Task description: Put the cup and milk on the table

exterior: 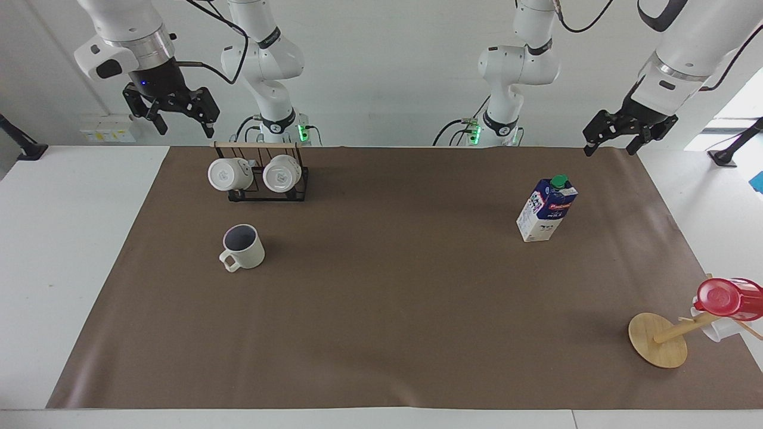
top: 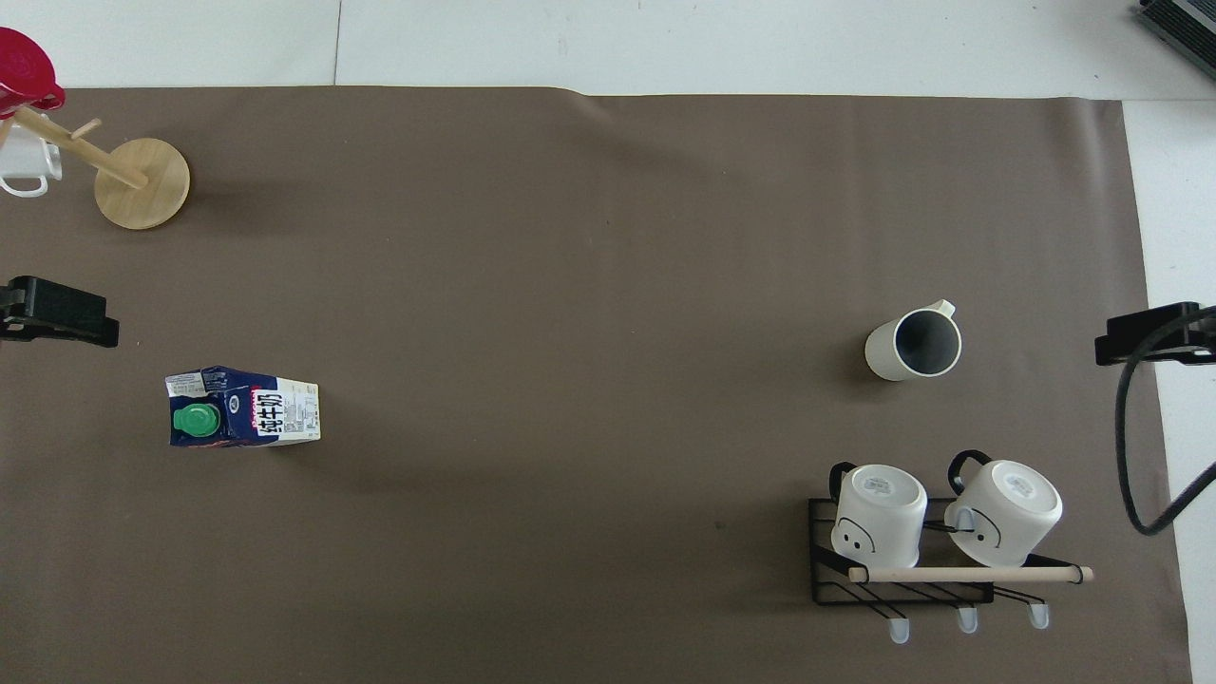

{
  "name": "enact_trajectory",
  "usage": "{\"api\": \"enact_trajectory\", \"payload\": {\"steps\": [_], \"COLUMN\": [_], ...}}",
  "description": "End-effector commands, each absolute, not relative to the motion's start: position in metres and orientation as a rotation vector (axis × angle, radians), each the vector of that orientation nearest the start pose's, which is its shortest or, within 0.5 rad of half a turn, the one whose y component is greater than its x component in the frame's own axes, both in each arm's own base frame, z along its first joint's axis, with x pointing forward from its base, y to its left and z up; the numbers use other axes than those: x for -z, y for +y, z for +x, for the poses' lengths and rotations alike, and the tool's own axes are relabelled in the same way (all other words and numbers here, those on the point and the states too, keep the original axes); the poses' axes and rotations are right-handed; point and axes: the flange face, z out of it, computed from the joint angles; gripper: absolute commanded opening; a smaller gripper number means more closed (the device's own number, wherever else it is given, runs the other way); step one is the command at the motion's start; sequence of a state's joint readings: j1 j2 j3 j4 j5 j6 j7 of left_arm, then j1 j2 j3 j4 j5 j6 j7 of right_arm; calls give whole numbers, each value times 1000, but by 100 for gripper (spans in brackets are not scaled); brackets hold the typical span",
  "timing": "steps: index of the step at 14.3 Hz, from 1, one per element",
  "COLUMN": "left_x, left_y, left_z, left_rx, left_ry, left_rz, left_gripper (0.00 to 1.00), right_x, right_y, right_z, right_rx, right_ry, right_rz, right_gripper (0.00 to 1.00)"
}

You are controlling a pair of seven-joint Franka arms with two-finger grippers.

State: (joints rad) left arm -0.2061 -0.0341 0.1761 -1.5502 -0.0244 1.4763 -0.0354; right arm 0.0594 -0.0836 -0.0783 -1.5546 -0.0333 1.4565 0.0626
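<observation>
The cream ribbed cup (exterior: 243, 247) (top: 914, 342) stands upright on the brown mat (exterior: 387, 310) of the table (exterior: 65, 250), toward the right arm's end, its handle pointing away from the robots. The milk (exterior: 547, 208) (top: 245, 407), a blue and white carton with a green cap, stands upright on the mat toward the left arm's end. My right gripper (exterior: 186, 128) hangs open and holds nothing, high over the table's edge beside the mug rack. My left gripper (exterior: 609, 149) is open too, high over the mat's corner at the robots' end.
A black wire rack (exterior: 267, 192) (top: 902, 589) with two white mugs lies near the robots, between the cup and the right arm's base. A wooden mug tree (exterior: 657, 339) (top: 142, 182) stands upright at the mat's corner farthest from the robots, with a red cup (exterior: 730, 298) on it.
</observation>
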Motion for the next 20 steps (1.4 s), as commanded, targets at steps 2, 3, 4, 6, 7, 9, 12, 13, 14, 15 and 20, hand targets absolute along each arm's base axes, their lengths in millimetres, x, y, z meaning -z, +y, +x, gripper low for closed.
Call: {"api": "enact_trajectory", "payload": {"steps": [2,3,4,6,7,9,12,13,14,15,20], "left_x": [-649,-648,-648,-648,-648,-648,-649,-648,-648,-648,-648], "left_y": [-16,-16,-16,-16,-16,-16,-16,-16,-16,-16,-16], "left_z": [529,530,530,530,530,530,529,530,530,530,530], "left_rx": [-68,-70,-70,-70,-70,-70,-68,-70,-70,-70,-70], "left_ry": [-15,-15,-15,-15,-15,-15,-15,-15,-15,-15,-15], "left_rz": [-3161,-3161,-3161,-3161,-3161,-3161,-3161,-3161,-3160,-3161,-3161], "left_gripper": [100,100,100,100,100,100,100,100,100,100,100], "right_x": [-666,-666,-666,-666,-666,-664,-663,-663,-663,-662,-647], "right_y": [-17,-17,-18,-18,-18,-19,-19,-18,-19,-18,-9], "right_z": [513,513,513,513,513,514,514,514,513,513,524], "right_rx": [-3,-3,-3,-3,-6,-11,-15,-16,-13,-18,45], "right_ry": [166,166,168,168,168,170,173,174,174,174,233], "right_rz": [-3181,-3181,-3180,-3180,-3180,-3181,-3181,-3176,-3176,-3174,-3155], "right_gripper": [100,100,100,100,100,100,100,100,100,100,100]}}
